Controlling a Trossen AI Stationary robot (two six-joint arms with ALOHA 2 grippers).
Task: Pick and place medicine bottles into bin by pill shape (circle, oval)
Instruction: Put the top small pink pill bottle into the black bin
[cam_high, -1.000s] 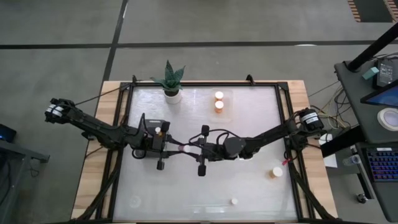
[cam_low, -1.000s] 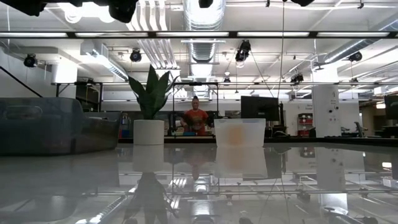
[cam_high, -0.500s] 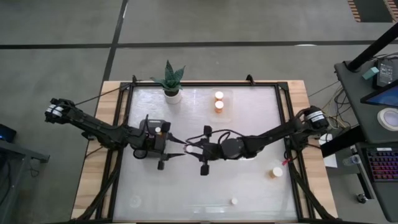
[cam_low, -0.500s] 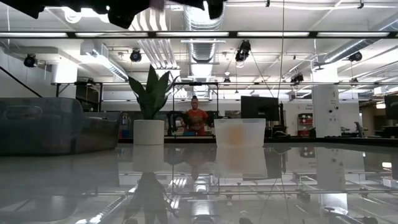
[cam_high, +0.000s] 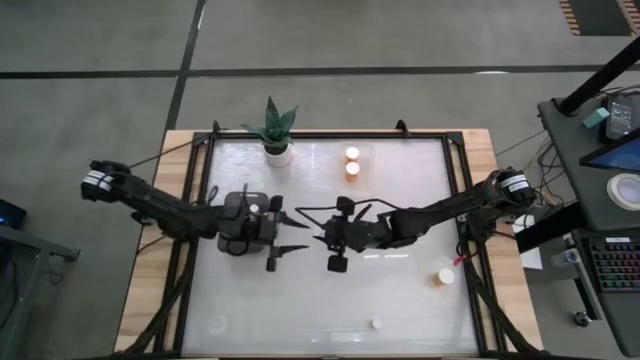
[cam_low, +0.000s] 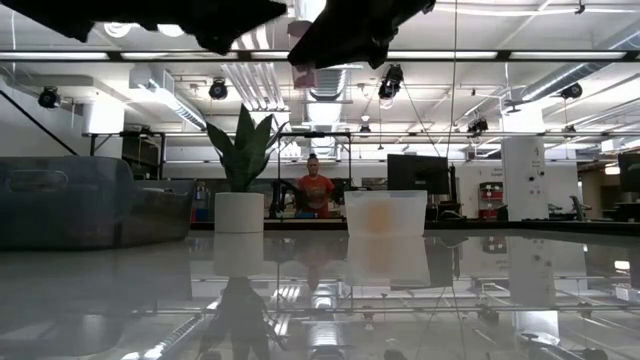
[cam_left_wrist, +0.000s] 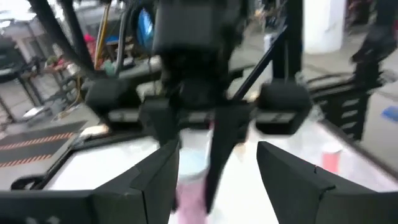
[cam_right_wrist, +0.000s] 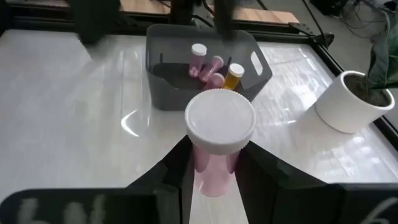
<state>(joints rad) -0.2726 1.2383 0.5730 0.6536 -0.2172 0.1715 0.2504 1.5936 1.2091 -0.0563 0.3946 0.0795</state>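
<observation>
- High view: left gripper (cam_high: 292, 236) and right gripper (cam_high: 330, 243) sit near each other at mid-table, apart; left fingers spread wide, empty; two orange medicine bottles (cam_high: 352, 162) stand in the clear tray, one more bottle (cam_high: 445, 277) by the right edge.
- Low view: plant pot (cam_low: 239, 212) and clear tray (cam_low: 385, 213) far back; arms only dark shapes overhead.
- Left wrist view: own fingers (cam_left_wrist: 163, 180) wide apart, nothing between them.
- Right wrist view: jaws clamped narrow on a pink bottle (cam_right_wrist: 217, 149) with a white cap; dark bin (cam_right_wrist: 205, 71) ahead holds several bottles; risk: the bottle, gripped high, may tilt or slip during travel; arms so close could clip each other.
</observation>
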